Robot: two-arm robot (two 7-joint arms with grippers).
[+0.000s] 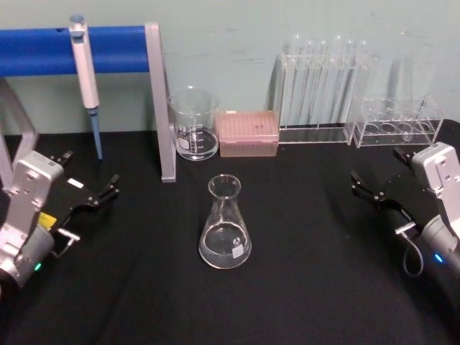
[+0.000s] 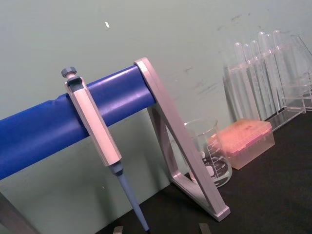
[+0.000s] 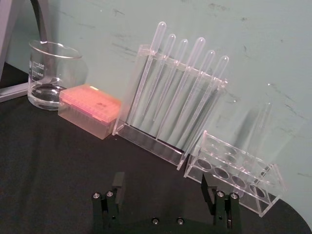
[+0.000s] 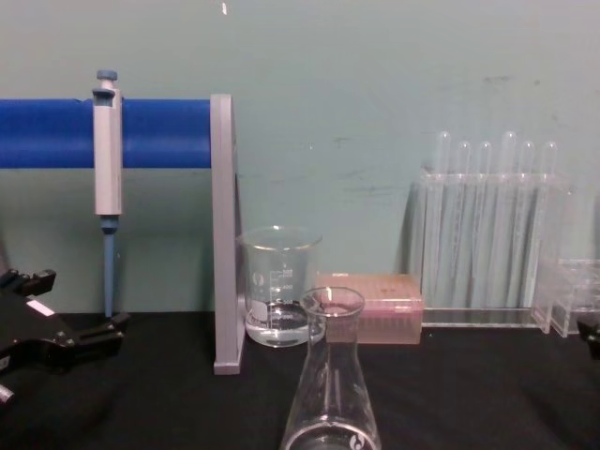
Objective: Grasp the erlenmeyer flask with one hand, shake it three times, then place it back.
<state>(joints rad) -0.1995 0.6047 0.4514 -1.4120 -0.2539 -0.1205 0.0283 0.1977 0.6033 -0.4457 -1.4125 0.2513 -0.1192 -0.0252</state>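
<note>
The erlenmeyer flask (image 1: 225,228) stands upright on the black table's middle, clear glass with a little liquid in its wide base; the chest view shows its neck and rim (image 4: 330,375) close in front. My right gripper (image 1: 377,171), the hand with the grey cable, hovers open to the flask's right, well apart from it. The right wrist view shows this gripper (image 3: 163,185) with its jaws spread and nothing between them. My left gripper (image 1: 90,176) is open at the table's left, also far from the flask, and its black fingers (image 4: 108,328) show at the chest view's left edge.
Along the back wall stand a glass beaker (image 1: 192,123), a pink tip box (image 1: 248,133), a rack of tall tubes (image 1: 327,86) and a low clear rack (image 1: 399,123). A pipette (image 1: 86,79) hangs on the blue bar stand (image 1: 115,49) at back left.
</note>
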